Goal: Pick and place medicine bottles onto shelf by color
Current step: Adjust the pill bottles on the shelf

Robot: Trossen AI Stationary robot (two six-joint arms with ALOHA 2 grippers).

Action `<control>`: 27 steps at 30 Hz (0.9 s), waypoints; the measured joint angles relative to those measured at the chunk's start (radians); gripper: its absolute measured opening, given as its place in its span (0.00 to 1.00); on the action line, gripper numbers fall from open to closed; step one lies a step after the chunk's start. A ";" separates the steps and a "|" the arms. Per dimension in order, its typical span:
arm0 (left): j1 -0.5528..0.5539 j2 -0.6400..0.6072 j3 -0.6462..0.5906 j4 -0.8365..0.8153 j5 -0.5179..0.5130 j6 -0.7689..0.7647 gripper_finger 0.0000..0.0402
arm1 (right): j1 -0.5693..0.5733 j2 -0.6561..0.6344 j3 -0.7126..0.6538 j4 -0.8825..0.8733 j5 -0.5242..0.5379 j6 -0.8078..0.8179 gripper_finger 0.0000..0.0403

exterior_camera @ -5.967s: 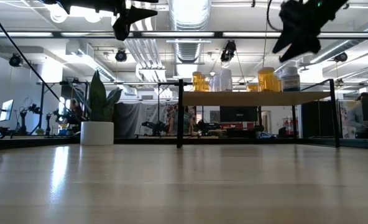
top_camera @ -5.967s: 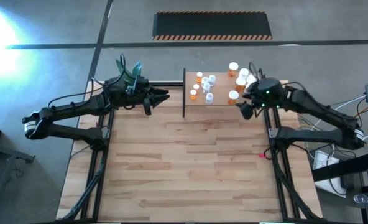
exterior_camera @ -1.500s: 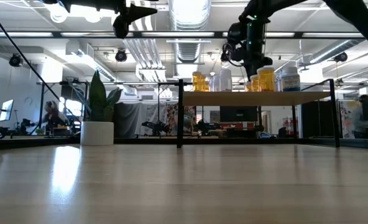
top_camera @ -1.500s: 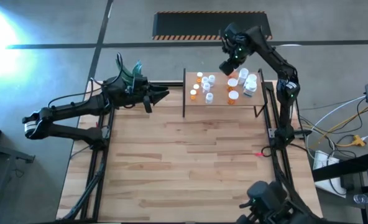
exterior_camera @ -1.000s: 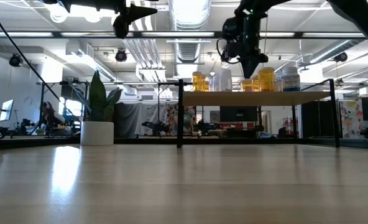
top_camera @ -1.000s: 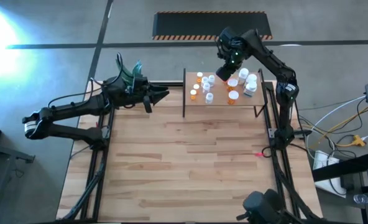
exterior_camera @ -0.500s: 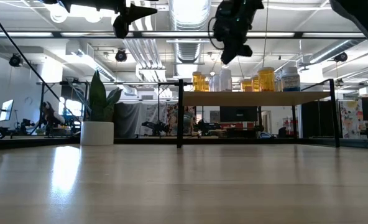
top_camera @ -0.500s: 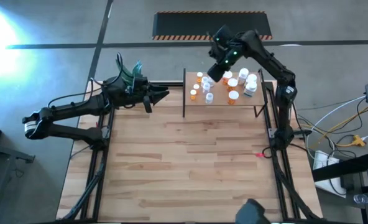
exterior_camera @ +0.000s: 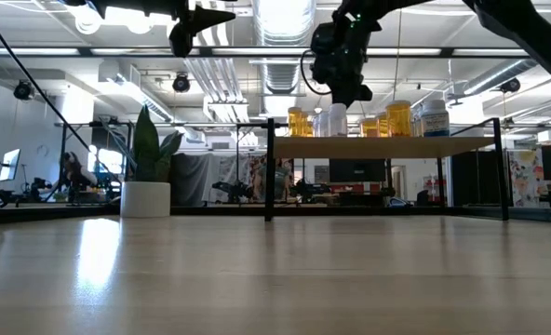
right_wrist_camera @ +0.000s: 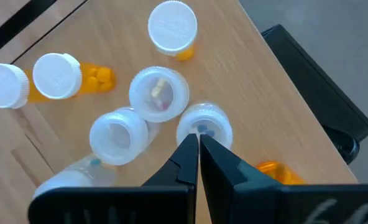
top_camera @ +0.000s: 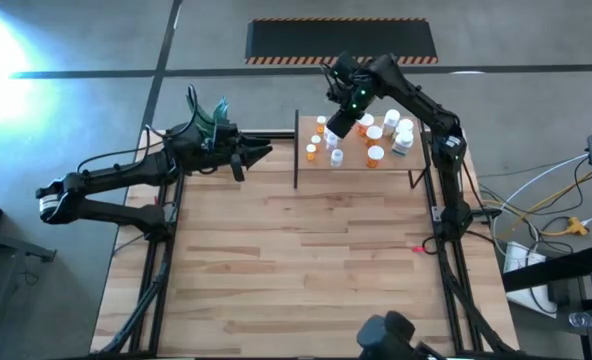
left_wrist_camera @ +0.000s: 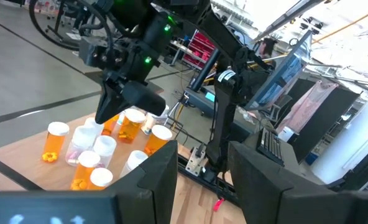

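The shelf (top_camera: 394,160) stands at the table's far edge, a light board on black posts (exterior_camera: 378,147). On it stand several medicine bottles (top_camera: 374,153) with white caps, orange and clear, upright on their bases (exterior_camera: 398,118). My right gripper (top_camera: 338,126) hovers shut just above the left group of bottles (right_wrist_camera: 159,93), fingers pointing down (exterior_camera: 350,93), with nothing between them (right_wrist_camera: 196,155). My left gripper (top_camera: 264,152) waits open and bare at the far left, level above the table (left_wrist_camera: 202,180).
A white plant pot (exterior_camera: 145,198) stands at the far left behind my left arm. A black upright post (top_camera: 296,150) marks the shelf's left end. The wide wooden tabletop (top_camera: 296,260) stretches toward the near edge.
My right gripper has moved over the shelf toward the table's left edge, from the right-hand bottles to the left group. It rose a little and came down again, closing early on. Two of the larger orange bottles have shifted left.
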 joint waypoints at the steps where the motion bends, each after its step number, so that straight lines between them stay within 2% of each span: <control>1: 0.000 0.000 0.000 0.000 0.000 0.000 0.32 | 0.000 0.004 0.001 0.001 0.000 -0.006 0.02; 13: 0.000 0.000 0.000 0.000 0.000 -0.001 0.32 | 0.000 0.012 0.001 0.065 0.050 -0.009 0.02; 24: 0.000 0.000 0.000 0.000 0.000 -0.001 0.32 | 0.000 0.011 0.011 0.145 0.051 0.012 0.02; 27: 0.000 0.000 0.000 0.000 0.000 -0.001 0.32 | 0.002 -0.001 0.049 0.147 0.011 0.023 0.02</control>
